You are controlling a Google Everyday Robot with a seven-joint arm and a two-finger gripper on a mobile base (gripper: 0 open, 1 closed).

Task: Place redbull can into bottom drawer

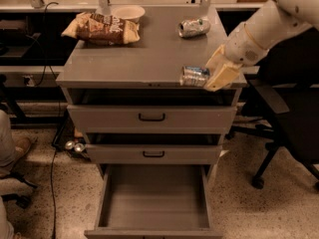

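Observation:
The redbull can (193,76), slim and silver with blue patches, lies sideways over the front right edge of the grey cabinet top (149,59). My gripper (211,76), with cream fingers (222,73), comes in from the right on a white arm and is shut on the can's right end. The bottom drawer (154,198) stands pulled out below, its wide grey floor bare. The can is above and right of the drawer's middle.
A brown chip bag (102,29), a pale bowl (127,12) and a silver can with green marks (194,27) sit at the back of the top. Two shallower drawers (152,117) are slightly open. A black office chair (284,133) stands at the right. Small cans (72,146) lie on the floor at the left.

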